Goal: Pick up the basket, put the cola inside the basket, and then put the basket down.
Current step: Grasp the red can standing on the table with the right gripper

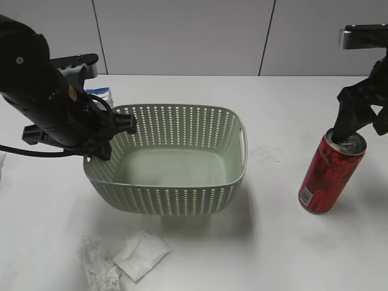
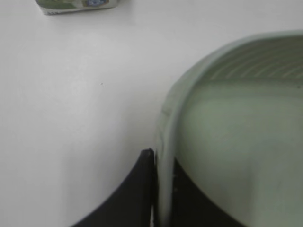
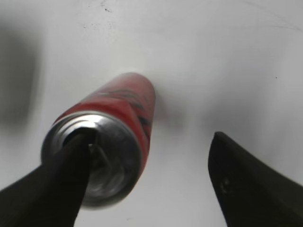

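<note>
Gripping the basket (image 1: 170,160) by its left rim, L gripper (image 2: 158,189) has jaws clamped either side of the wall. Basket sits mid worktop (image 1: 279,242), nothing inside. Cola (image 1: 330,173) stands upright at right, well apart from basket. R gripper (image 3: 147,177) jaws released: one tip on the can top, other off to the side.
</note>
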`<state>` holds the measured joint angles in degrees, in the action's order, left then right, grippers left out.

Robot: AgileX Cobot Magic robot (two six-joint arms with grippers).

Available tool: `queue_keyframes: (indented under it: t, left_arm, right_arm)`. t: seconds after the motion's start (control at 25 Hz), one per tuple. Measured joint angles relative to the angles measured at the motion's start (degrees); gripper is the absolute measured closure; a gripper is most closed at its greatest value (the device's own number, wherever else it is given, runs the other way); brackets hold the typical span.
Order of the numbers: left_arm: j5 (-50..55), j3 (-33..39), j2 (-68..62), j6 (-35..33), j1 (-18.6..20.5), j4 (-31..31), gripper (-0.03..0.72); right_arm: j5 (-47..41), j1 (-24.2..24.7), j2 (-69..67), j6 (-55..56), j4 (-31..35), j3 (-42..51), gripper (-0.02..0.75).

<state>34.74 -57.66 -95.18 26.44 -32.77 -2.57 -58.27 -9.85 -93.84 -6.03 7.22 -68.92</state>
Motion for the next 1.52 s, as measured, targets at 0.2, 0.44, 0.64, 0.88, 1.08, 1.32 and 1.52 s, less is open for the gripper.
queue_keyframes:
  t: [0.2,0.44,0.64,0.88,1.08,1.32,1.52]
  left_arm:
    - [0.0,0.0,0.0,0.0,0.0,-0.1,0.689]
    - [0.0,0.0,0.0,0.0,0.0,-0.1,0.689]
    - [0.0,0.0,0.0,0.0,0.0,-0.1,0.689]
    - [0.0,0.0,0.0,0.0,0.0,-0.1,0.689]
    - [0.1,0.0,0.0,0.0,0.0,-0.1,0.689]
    - [0.6,0.0,0.0,0.0,0.0,-0.1,0.689]
    - [0.8,0.0,0.0,0.0,0.0,-0.1,0.689]
  right_arm:
    - [0.4,-0.1,-1.0,0.0,-0.1,-0.6,0.155]
    - [-0.2,-0.1,-1.0,0.0,-0.5,-4.0,0.155]
    - [-2.7,-0.1,2.3,0.0,0.0,-9.9,0.155]
    - [-8.9,-0.1,10.2,0.0,-1.1,-11.6,0.156]
    - [-9.2,-0.1,20.9,0.0,-1.8,-5.1,0.156]
    - [-3.4,-0.1,36.4,0.0,-1.8,11.2,0.155]
    - [3.3,-0.1,49.3,0.0,-1.8,23.9,0.155]
